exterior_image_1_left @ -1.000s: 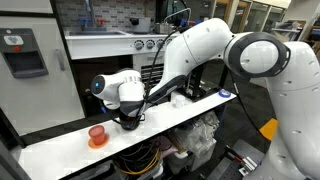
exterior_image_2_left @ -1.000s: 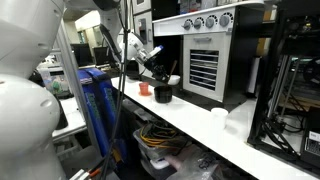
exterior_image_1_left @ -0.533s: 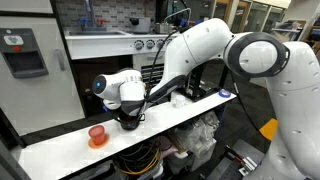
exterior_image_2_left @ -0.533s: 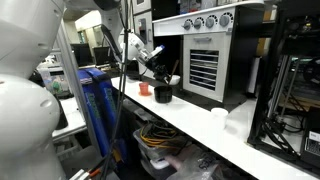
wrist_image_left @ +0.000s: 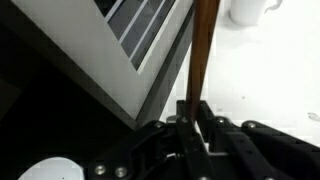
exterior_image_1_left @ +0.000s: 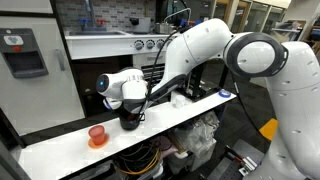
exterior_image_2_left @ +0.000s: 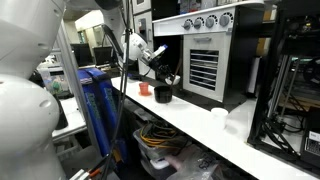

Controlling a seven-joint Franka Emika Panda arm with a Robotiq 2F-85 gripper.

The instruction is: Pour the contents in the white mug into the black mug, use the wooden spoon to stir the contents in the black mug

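Note:
In the wrist view my gripper [wrist_image_left: 196, 108] is shut on the wooden spoon [wrist_image_left: 204, 45], whose brown handle runs straight away from the jaws over the white counter. The white mug [wrist_image_left: 248, 10] stands at the top right edge of that view. In both exterior views the gripper [exterior_image_1_left: 128, 103] [exterior_image_2_left: 160, 72] hangs right over the black mug [exterior_image_1_left: 130, 121] [exterior_image_2_left: 163, 94] on the white counter. The spoon's end and the black mug's inside are hidden by the hand. A small white mug [exterior_image_2_left: 219, 115] stands further along the counter.
An orange-red cup on an orange saucer [exterior_image_1_left: 97, 135] [exterior_image_2_left: 145, 89] stands next to the black mug. Behind the counter [exterior_image_1_left: 200, 108] is a white oven front with vent slats [exterior_image_2_left: 203, 70] [wrist_image_left: 140, 30]. Cables and boxes lie under the counter.
The wrist has shifted slightly above the black mug with the spoon still gripped. The mugs and the orange-red cup have stayed put.

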